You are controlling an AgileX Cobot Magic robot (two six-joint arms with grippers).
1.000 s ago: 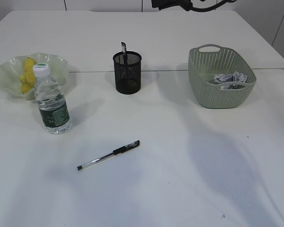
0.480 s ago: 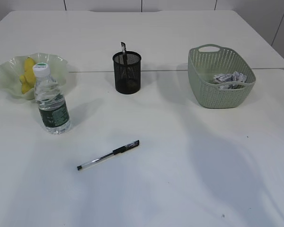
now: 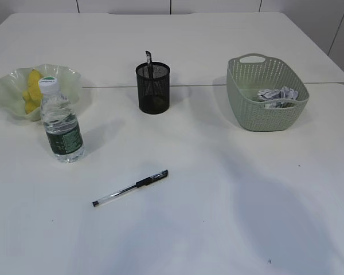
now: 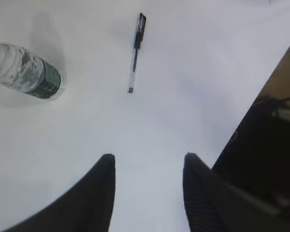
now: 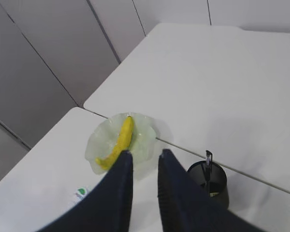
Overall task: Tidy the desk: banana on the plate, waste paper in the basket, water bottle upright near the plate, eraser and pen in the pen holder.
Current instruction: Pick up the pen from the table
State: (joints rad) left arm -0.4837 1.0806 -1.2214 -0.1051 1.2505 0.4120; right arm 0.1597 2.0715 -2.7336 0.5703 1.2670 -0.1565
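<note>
The left tool hangs half open and empty above the surface, with the loose pen lying ahead of it; the right tool, jaws narrowly parted and empty, is up high. The pen looks like the only job left: drop down, pinch it, carry it to the pen holder, which already holds a pen. The banana is on the plate, the waste paper in the basket, the water bottle upright just beside the plate. The eraser I can't make out.

Matt white desk; black wire-mesh pen holder; clear plastic water bottle.
</note>
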